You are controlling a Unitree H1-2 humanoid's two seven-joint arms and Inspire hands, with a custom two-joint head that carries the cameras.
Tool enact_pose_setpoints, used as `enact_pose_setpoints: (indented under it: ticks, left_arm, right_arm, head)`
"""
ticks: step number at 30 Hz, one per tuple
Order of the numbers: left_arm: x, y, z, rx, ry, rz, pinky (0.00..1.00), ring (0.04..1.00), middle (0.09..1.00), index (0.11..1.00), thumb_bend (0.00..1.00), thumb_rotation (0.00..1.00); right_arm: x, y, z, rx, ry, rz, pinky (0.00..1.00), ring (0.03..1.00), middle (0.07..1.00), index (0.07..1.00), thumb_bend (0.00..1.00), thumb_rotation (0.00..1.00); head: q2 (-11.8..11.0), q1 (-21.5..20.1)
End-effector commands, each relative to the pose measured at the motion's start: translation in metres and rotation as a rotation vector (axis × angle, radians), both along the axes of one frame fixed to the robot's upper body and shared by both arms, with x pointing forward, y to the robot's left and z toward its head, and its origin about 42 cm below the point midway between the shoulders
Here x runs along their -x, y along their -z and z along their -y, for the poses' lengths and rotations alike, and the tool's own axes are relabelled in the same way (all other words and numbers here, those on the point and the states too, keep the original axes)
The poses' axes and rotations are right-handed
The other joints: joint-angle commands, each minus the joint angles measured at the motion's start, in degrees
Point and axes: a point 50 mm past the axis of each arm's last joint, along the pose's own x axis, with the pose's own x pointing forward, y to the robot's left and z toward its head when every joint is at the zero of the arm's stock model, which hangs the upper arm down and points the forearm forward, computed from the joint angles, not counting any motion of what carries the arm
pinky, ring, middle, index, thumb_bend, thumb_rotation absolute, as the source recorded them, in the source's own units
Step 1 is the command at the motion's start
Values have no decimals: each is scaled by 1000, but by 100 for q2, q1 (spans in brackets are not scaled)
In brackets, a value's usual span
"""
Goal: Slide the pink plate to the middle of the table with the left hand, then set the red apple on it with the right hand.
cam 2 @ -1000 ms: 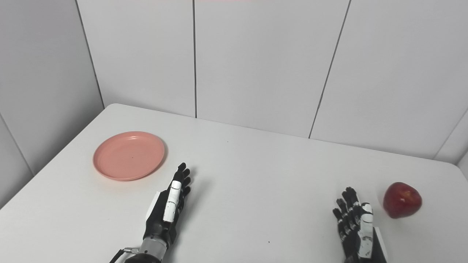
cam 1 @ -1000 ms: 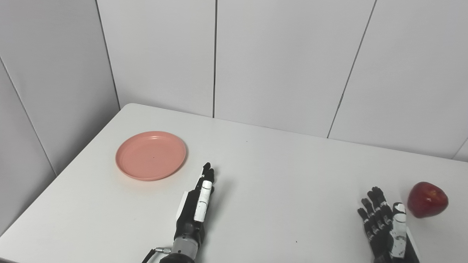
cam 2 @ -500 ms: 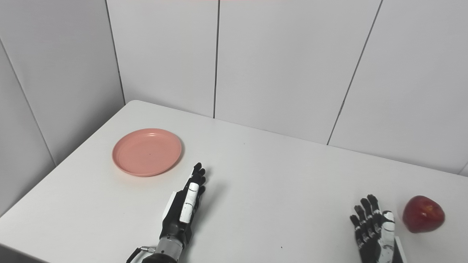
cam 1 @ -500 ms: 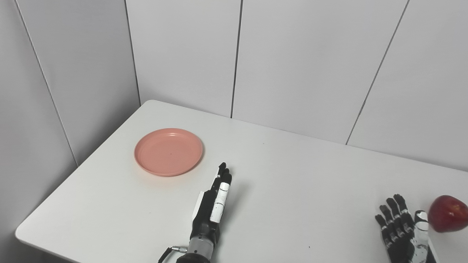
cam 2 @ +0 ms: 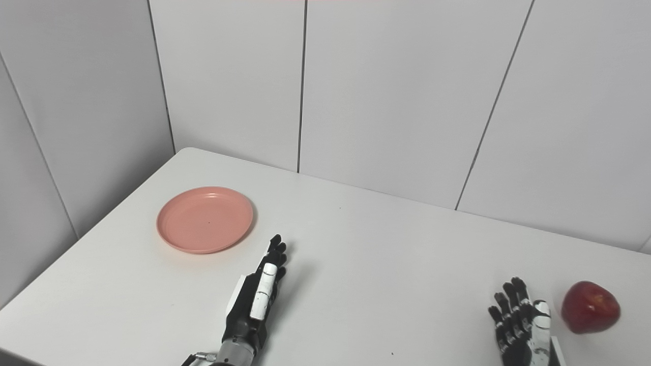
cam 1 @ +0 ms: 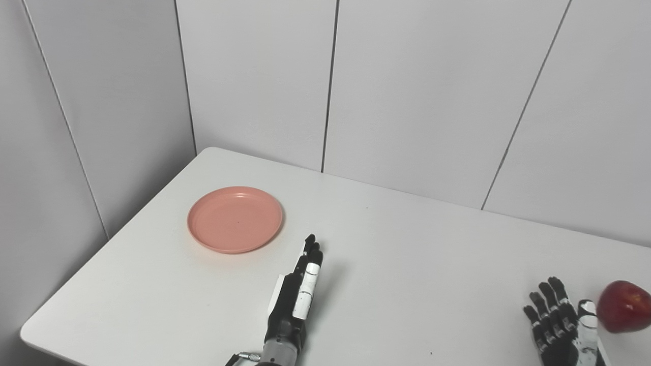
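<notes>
L hand (cam 2: pixel 257 300) flat, fingers straight & together, edge-on over the table (cam 2: pixel 381 264); holds nothing, fingertips near but short of the pink plate (cam 2: pixel 205 219). R hand (cam 2: pixel 521 325) w/ fingers spread, empty, just beside the red apple (cam 2: pixel 590 307), not touching. R wrist cut off at bottom edge; in left eye view the apple is partly cut by the right edge. Plate sits on table's left part, apple far right. No writing legible.
</notes>
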Motion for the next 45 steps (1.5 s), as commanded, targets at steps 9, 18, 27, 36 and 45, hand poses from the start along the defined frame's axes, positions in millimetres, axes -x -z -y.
enact_pose_setpoints:
  ticks: [9,18,27,36,45]
  left_arm:
    - [2,4,-7,7,44,-4,1000,970,958,989,730,1000]
    - [-8,-12,-24,25,66,61,1000,934,932,965,772,1000]
    - [-25,-27,-42,15,73,129,924,870,870,904,862,951]
    - [-48,-55,-59,-25,126,168,955,898,872,882,950,970]
    - [-62,-91,-71,-23,135,212,937,873,868,879,931,997]
  right_arm:
    - [17,20,-8,-3,8,-62,1000,1000,1000,985,794,1000]
    - [19,20,-13,-8,8,-63,1000,1000,1000,974,776,1000]
    - [19,20,-18,-10,8,-56,1000,1000,996,967,772,1000]
    - [20,21,-20,-13,9,-59,1000,1000,991,962,776,990]
    - [21,20,-22,-12,5,-58,1000,1000,994,969,766,996]
  head:
    - [19,-96]
    - [-8,-184]
    - [-4,-248]
    - [-15,-282]
    - [-23,-289]
